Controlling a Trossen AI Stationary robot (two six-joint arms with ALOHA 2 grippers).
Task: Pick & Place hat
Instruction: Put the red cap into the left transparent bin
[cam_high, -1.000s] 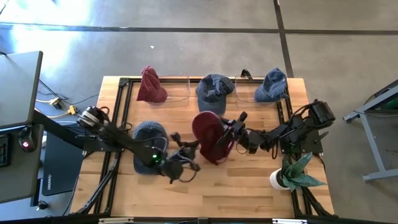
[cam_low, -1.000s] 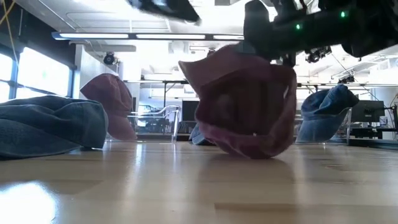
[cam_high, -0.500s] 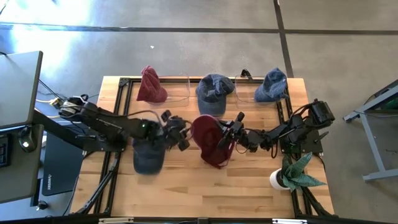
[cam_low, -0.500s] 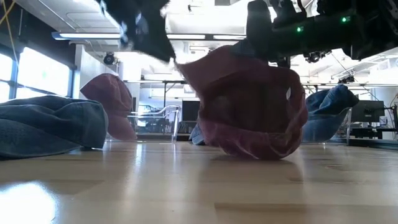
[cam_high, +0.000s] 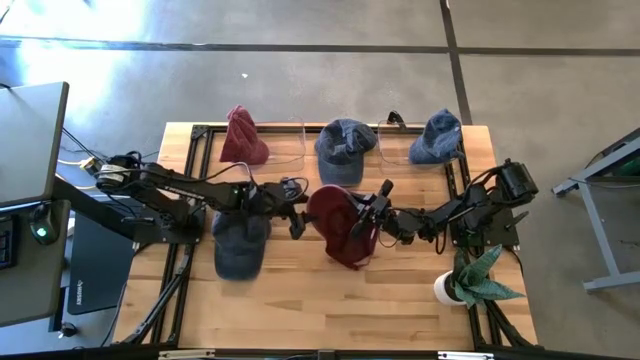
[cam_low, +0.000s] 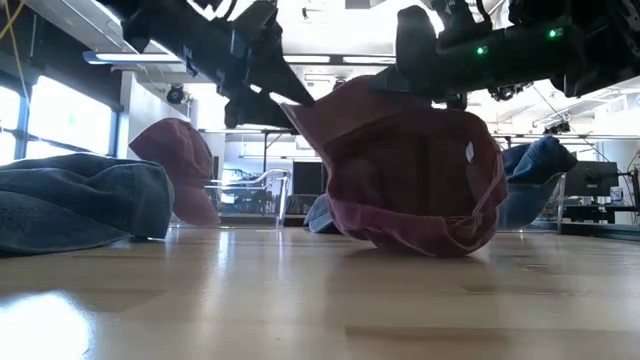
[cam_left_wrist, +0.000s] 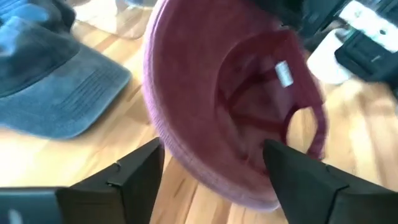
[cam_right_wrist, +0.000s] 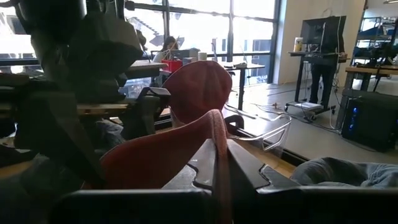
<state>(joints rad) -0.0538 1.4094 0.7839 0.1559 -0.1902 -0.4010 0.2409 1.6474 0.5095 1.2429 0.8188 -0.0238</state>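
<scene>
I've got the soft maroon cloth cap pinched in the right gripper, fingers closed on the fabric edge w/ the cloth running between them in the right wrist view. Cap hangs mid-table, its lowest rim looks to be touching or just above the wood in the low view; can't tell which.

Left gripper sits just beside the cap's other edge, fingers spread wide, holding nothing. From that wrist cam the cap's hollow inside faces the fingers, its curved rim lying across the gap between them.

So the cap is straight ahead of the left gripper, near side rim closest. I judge a short push fwd puts that rim between the fingers.
</scene>
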